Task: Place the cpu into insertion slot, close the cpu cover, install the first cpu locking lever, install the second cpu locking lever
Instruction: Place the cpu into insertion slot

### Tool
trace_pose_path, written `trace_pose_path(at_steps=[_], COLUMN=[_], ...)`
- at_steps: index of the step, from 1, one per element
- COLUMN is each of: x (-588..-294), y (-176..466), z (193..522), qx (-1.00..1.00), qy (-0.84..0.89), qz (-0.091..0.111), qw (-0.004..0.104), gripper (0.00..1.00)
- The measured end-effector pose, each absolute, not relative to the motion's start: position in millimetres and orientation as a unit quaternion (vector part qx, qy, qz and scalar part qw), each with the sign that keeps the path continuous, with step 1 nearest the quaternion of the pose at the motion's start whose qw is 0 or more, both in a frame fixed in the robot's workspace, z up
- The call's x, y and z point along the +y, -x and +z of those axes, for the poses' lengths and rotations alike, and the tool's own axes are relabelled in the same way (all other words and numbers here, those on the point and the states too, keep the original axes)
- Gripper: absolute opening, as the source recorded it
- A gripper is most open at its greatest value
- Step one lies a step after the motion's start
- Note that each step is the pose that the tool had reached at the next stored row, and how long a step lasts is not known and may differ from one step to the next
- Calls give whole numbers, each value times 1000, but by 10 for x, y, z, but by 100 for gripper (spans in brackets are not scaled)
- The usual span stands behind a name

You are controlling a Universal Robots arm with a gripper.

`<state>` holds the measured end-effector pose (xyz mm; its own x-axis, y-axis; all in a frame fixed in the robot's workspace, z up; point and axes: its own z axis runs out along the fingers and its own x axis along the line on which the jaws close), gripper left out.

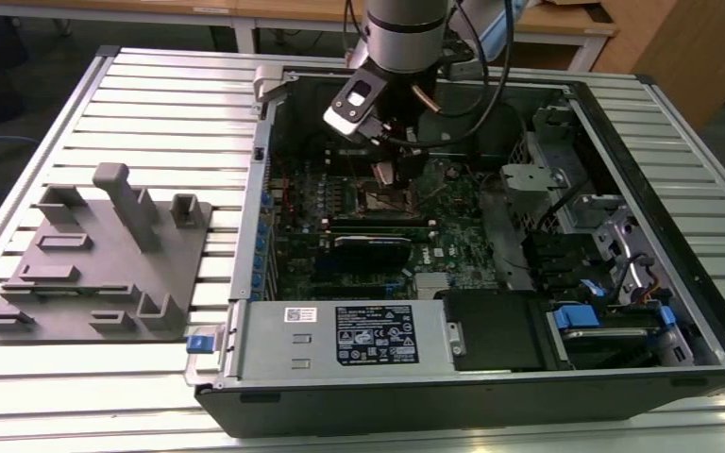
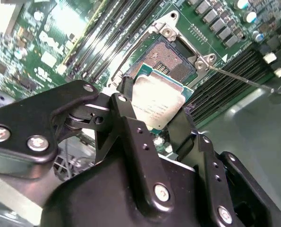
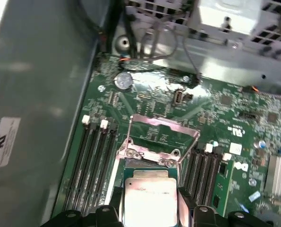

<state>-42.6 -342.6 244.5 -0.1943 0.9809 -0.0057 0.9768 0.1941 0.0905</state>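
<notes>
My gripper (image 2: 155,108) is shut on the cpu (image 2: 160,100), its two black fingers (image 2: 127,97) clamping opposite edges of the silver-topped chip. The cpu hangs tilted just above the insertion slot (image 2: 172,56), whose dark pin field lies bare on the green board. In the first wrist view the cpu (image 3: 149,198) sits between the fingers, and beyond it the cpu cover (image 3: 165,124) stands swung up, the board showing through its window. A thin metal locking lever (image 2: 242,78) sticks out beside the slot. In the exterior view the gripper (image 1: 385,176) hovers over the slot (image 1: 388,199) inside the case.
Long black memory slots (image 3: 94,161) flank the socket on both sides. The open computer case (image 1: 256,170) walls the board in, with a drive cage (image 1: 589,226) and a power supply (image 1: 337,335). A grey fixture (image 1: 98,255) lies at the exterior view's left.
</notes>
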Motion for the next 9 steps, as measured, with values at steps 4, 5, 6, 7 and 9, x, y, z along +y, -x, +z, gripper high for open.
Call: trace_pose_path(at_steps=[4, 5, 6, 7, 9], x=[-3426, -3426, -3426, -3426, -3426], y=[426, 426, 426, 426, 426], z=[2440, 2439, 2437, 2436, 2433], qx=[748, 742, 736, 730, 718], qy=[-662, -668, -675, -682, -695], qz=[32, 32, 31, 31, 31], qw=[32, 32, 33, 33, 34], gripper=[54, 54, 54, 54, 54])
